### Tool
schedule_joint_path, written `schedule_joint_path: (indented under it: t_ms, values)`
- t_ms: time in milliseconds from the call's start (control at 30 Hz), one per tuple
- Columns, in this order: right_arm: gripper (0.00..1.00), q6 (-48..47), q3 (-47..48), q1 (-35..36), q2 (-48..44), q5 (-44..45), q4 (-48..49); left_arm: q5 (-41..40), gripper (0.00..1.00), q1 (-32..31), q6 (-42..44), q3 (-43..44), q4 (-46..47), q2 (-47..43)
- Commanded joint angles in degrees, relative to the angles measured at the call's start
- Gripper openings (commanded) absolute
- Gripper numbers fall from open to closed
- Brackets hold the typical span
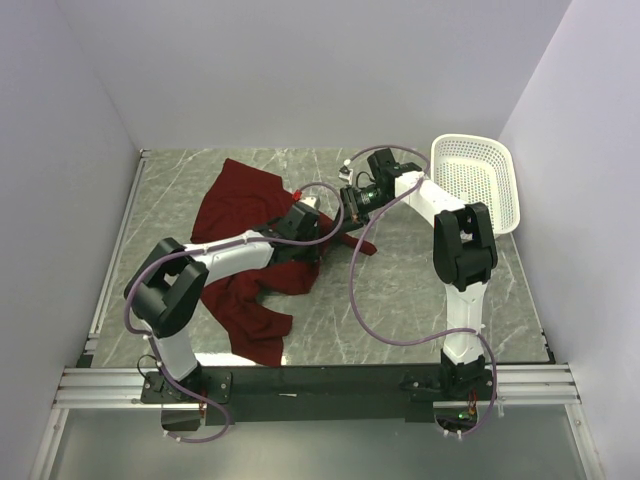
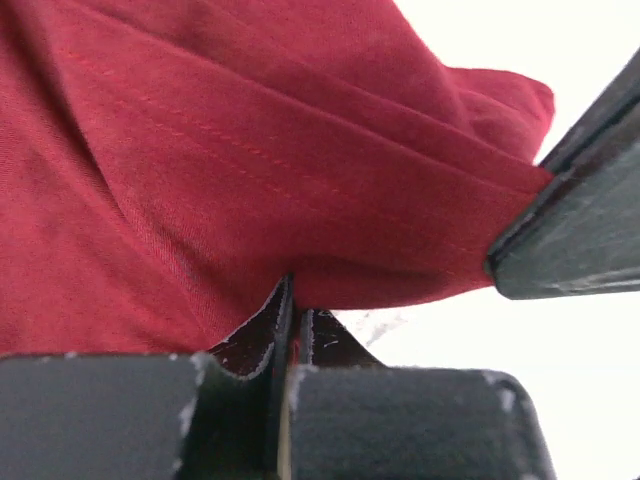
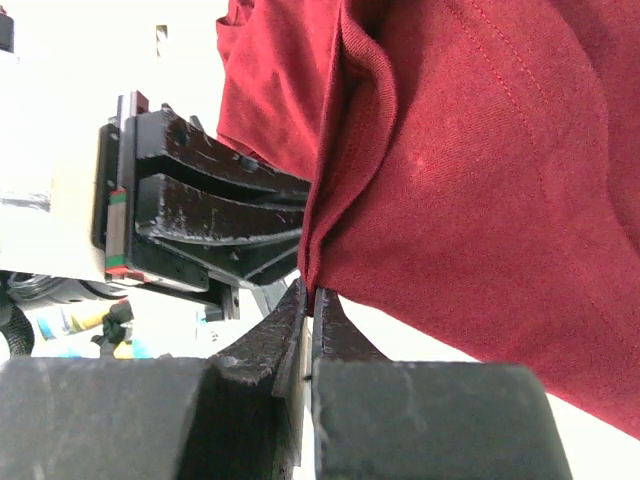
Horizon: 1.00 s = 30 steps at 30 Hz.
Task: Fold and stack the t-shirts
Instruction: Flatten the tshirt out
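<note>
The left pincer and right pincer each pinch tight a fold of the red t-shirt, which lies crumpled left of the surface's middle. This looks like the spreading step. Next, let go with the right pincer.

You are looking at a flat table with a grey, marble-patterned top, closed in by plain white walls on its left, far and right sides. A rumpled dark red fabric t-shirt sprawls over the table's left half, one part spread out toward the far side and another bunched in loose folds toward the near edge. In your far right corner, a white perforated plastic basket sits apart from the shirt, tipped up against the right wall.
</note>
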Motion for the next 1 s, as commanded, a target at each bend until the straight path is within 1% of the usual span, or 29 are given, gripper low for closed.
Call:
schedule_joint_path:
  t_ms: [0,67,100,167,200,267,300,367,533,633,667,800,833,867,933,967]
  values:
    - [0.0,-1.89,0.16,-0.35,-1.26,-0.79,-1.2,-4.36,0.01,-0.1,2.37,2.39,-1.86,-1.47]
    - [0.02,-4.77,1.04,-0.7,-1.62,2.28,-2.44,-4.89,0.01,-0.1,4.3,2.3,-2.65,-3.58]
    - [0.06,-5.05,1.22,-1.05,-1.79,3.43,-3.57,-4.89,0.0,-0.1,5.09,2.04,-3.35,-4.45]
    - [0.15,-8.83,0.61,-1.67,-2.76,5.98,-3.76,-4.46,0.0,-0.01,7.72,1.6,-4.06,-7.35]
    - [0.23,-9.88,0.26,-2.19,-2.93,6.68,-4.28,-3.93,0.0,-0.01,8.78,1.25,-4.41,-8.23]
    - [0.28,-13.03,-1.24,-2.64,-4.34,9.04,-4.46,-2.01,0.0,0.25,11.42,0.99,-6.08,-10.77]
    - [0.34,-13.84,-1.94,-2.73,-4.86,9.85,-3.94,-1.21,0.0,0.43,12.21,0.64,-6.52,-11.57]
    - [0.37,-14.81,-4.4,-2.9,-6.27,12.39,-2.89,-0.41,0.0,0.69,13.97,0.72,-8.19,-13.42]
    - [0.38,-14.73,-5.9,-2.99,-5.22,15.21,-1.3,4.15,0.0,1.31,15.12,1.25,-10.56,-15.18]
    - [0.4,-14.64,-6.6,-2.9,-4.87,15.13,-1.03,6.35,0.0,1.31,14.77,0.99,-11.27,-15.89]
    - [0.45,-16.12,-6.69,-2.73,-4.87,14.69,-1.47,6.88,0.0,1.31,14.76,0.55,-11.27,-16.15]
    - [0.54,-20.61,-9.23,-1.41,-6.79,15.39,-3.14,9.08,0.0,1.57,14.32,-0.07,-11.1,-16.77]
    - [0.55,-21.57,-9.85,-1.06,-7.32,15.39,-3.06,10.13,0.01,1.66,14.24,-0.16,-11.01,-16.86]
    - [0.55,-21.93,-10.12,-0.71,-7.59,15.04,-3.41,10.57,0.0,1.75,14.15,-0.16,-11.01,-16.77]
    - [0.54,-23.15,-10.21,-0.62,-8.12,9.71,-4.72,11.54,0.01,2.18,13.97,0.02,-11.18,-16.42]
    - [0.51,-23.95,-10.03,-0.62,-8.21,7.07,-5.77,11.8,0.0,2.36,13.89,0.45,-11.44,-16.24]
